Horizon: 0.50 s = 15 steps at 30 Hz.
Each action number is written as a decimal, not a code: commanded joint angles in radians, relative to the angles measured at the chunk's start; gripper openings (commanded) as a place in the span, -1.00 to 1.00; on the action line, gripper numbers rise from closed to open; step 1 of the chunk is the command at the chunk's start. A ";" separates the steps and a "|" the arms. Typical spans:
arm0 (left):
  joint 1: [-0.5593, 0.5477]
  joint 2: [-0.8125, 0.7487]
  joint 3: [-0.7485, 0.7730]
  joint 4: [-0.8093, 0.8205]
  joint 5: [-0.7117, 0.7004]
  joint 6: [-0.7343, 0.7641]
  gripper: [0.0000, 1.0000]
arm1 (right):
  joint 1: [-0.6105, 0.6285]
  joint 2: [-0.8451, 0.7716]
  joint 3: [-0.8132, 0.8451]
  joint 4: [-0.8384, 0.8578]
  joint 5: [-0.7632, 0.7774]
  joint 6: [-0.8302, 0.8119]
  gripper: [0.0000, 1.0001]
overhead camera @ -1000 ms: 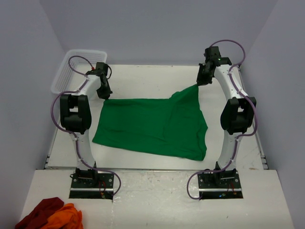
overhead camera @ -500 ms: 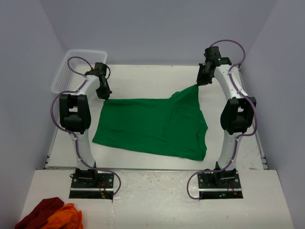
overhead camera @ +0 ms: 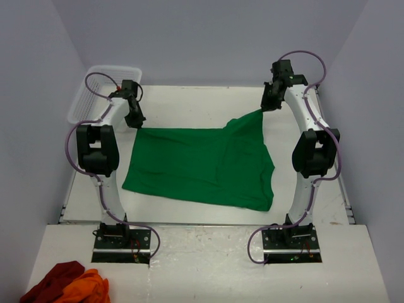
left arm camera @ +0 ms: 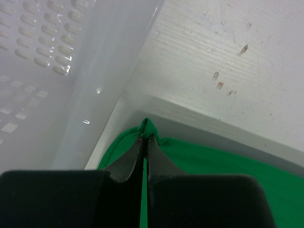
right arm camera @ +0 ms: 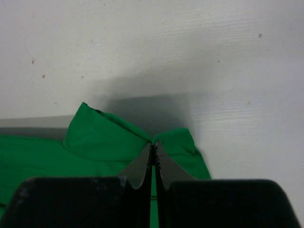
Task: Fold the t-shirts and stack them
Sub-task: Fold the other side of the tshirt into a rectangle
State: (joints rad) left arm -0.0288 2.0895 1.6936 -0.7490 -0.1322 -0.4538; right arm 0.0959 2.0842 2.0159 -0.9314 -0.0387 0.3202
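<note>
surroundings: a white perforated basket [overhead camera: 81, 101] sits at the upper left of the top view, on the far left corner of the pale table [overhead camera: 189, 104]; a dark red cloth [overhead camera: 55, 281] and an orange cloth [overhead camera: 88, 289] lie bunched together at the lower left, on the near ledge beside the left arm's base, well apart from the work.
in the way: the basket's wall stands just beside the left gripper [overhead camera: 134, 120]; in the left wrist view it fills the upper left, close to the pinched cloth.
t-shirt: the green t-shirt [overhead camera: 202, 167] lies spread across mid-frame between the two arms, its near edge flat on the table and its far right corner drawn up into a peak.
left jaws: clenched on the shirt's far left corner, a nub of green poking out past the tips.
right jaws: the right gripper [overhead camera: 265, 107], at the upper right, is clamped on the raised far right corner, with folds of green on either side of the tips.
count: one green t-shirt, one basket, two stray cloths, two arms, two grippers, both grasping the shirt.
</note>
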 commanded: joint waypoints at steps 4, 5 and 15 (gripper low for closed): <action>0.013 -0.046 0.063 0.025 0.002 0.006 -1.00 | -0.012 -0.029 0.047 -0.012 0.010 -0.021 -1.00; 0.013 -0.048 0.064 0.025 -0.001 0.007 -1.00 | -0.010 -0.030 0.047 -0.011 0.010 -0.021 -1.00; 0.013 -0.062 0.060 0.020 0.002 0.007 -1.00 | -0.009 -0.085 -0.017 0.034 -0.004 -0.007 -1.00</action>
State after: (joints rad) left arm -0.0280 2.0884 1.7245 -0.7486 -0.1318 -0.4526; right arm 0.0925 2.0789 2.0079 -0.9253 -0.0414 0.3199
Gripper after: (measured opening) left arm 0.008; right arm 0.007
